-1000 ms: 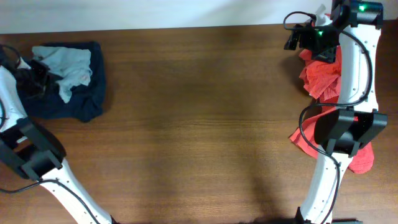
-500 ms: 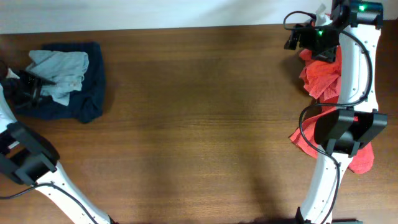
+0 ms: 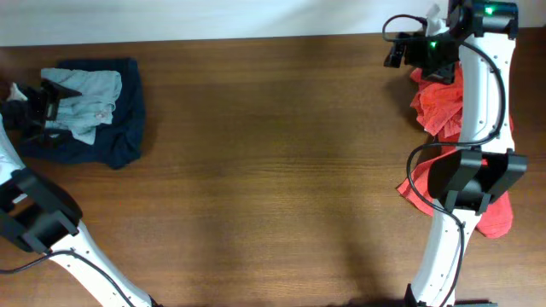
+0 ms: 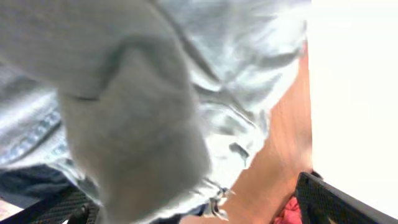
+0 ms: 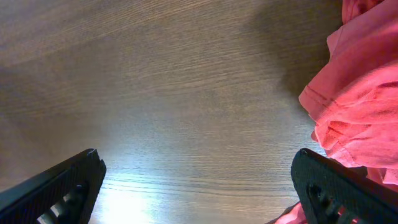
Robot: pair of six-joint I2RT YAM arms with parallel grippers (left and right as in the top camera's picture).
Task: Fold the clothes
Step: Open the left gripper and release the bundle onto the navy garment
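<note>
Pale blue-grey T-shirt [image 3: 84, 101]: bunched atop dark navy garment [image 3: 119, 141], far-left corner of surface [image 3: 273, 170]. Left tool [image 4: 199, 204]: fingers apart at its edge. Right tool [image 5: 199, 193]: apart, beside orange-red shirt [image 3: 439, 107]. Advice: pinch one hem only and spread it flat before folding.

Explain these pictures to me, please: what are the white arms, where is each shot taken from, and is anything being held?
These are two robot arms at a wooden table, each ending in a two-fingered hand. The wide picture looks straight down from above. The other two come from small cameras on the wrists, so the black shapes at their lower corners are the hands' own fingers. At the left a pale shirt lies crumpled on a navy garment. At the right lies a red shirt, partly under an arm. The left hand is open right over the pale shirt, which fills its camera's view. The right hand is open above bare wood beside the red shirt. Neither seems to hold anything.
</note>
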